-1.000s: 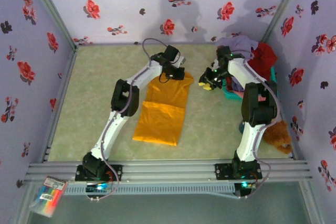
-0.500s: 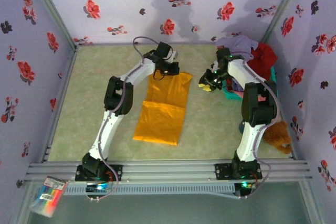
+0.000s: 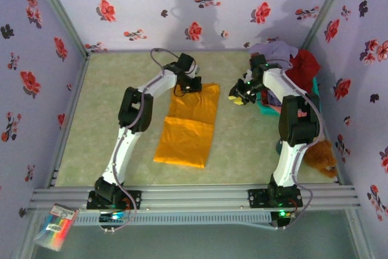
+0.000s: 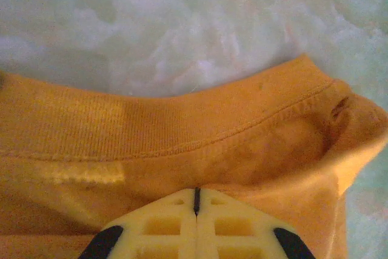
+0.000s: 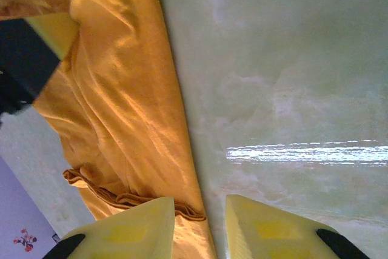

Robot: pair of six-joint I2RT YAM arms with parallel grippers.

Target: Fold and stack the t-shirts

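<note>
1. Orange-yellow t-shirt [image 3: 188, 131] lies flat mid-bench [image 3: 103, 119], a narrow strip with its long axis near-to-far.
2. Left tool [image 4: 196, 191] clenched, apparently pinching cloth at the far collar end; likely the arm for the next fold.
3. Right tool [image 5: 199, 201] released, just beside the shirt's far right edge.
4. Teal basket [image 3: 265, 108], far right, holds the lavender t-shirt [image 3: 276, 50] and red t-shirt [image 3: 305, 65].

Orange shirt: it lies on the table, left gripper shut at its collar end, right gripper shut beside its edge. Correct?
Not quite. The right gripper is open: the right wrist view shows a clear gap between its fingers, beside the orange shirt edge. The rest holds: left gripper shut at the collar end, shirt on the table.
</note>
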